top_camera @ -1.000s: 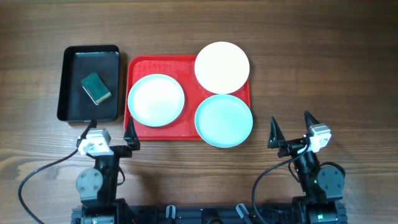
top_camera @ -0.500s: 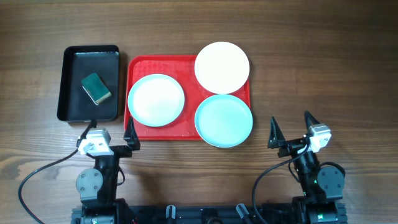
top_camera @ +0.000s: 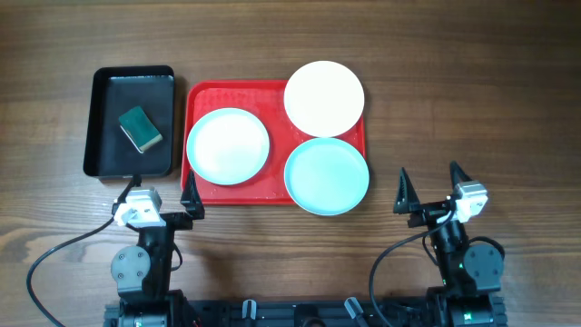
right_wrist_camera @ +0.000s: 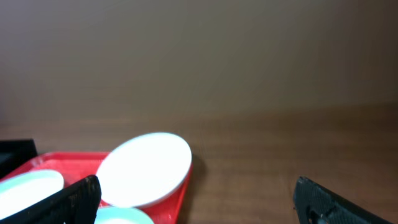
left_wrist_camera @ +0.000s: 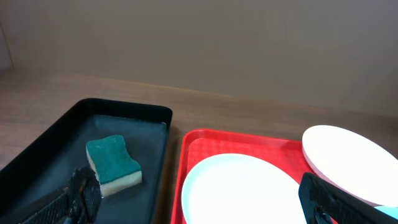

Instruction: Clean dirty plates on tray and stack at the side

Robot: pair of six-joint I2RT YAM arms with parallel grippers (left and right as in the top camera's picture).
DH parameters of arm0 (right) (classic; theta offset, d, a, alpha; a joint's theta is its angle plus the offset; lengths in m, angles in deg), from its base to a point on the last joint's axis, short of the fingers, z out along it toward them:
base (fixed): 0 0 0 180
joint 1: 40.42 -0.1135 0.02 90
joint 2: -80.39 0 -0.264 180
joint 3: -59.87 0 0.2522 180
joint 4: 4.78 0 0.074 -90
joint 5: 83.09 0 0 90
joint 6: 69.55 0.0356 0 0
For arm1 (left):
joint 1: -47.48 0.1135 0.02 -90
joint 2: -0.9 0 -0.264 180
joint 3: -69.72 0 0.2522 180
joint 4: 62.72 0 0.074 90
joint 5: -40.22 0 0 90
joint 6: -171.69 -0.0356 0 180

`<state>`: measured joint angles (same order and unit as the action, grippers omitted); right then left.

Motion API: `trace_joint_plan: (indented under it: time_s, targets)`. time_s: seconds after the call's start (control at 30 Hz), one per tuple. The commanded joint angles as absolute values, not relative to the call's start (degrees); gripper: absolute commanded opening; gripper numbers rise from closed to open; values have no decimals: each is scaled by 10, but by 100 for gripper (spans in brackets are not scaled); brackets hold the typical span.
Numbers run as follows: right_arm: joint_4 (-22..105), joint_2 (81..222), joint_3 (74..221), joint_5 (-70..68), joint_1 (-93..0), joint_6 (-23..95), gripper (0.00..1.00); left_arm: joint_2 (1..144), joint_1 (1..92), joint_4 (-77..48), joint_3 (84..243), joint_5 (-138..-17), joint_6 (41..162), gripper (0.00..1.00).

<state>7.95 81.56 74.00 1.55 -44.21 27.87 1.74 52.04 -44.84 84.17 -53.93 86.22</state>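
My left tool (top_camera: 156, 193) and right tool (top_camera: 428, 182) both stand wide open and empty, parked at the near edge of the bench (top_camera: 472, 73). Just beyond them, all three plates sit on the red tray (top_camera: 277, 93): a mint plate (top_camera: 228, 145), a second mint plate (top_camera: 327, 175) overhanging the rim, and the cream-white plate (top_camera: 324, 97). The green sponge (top_camera: 140, 128) lies in the black bin (top_camera: 104, 91). I judge nothing started: no wiping, no stack.
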Motion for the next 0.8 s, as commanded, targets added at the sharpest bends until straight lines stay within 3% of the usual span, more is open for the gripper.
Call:
trace_joint_plan:
  time_s: [0.0, 0.23, 0.43, 0.77]
  targets:
    - [86, 817, 739, 47, -439, 280, 100, 13, 518, -448, 838, -532, 851, 100]
    - [80, 817, 740, 38, -439, 361, 100, 13, 518, -449, 840, -527, 851, 100]
    - [67, 822, 777, -8, -439, 358, 100, 36, 518, -445, 900, -527, 851, 100]
    - [104, 957, 934, -97, -439, 361, 100, 258, 518, -283, 1153, -527, 851, 100]
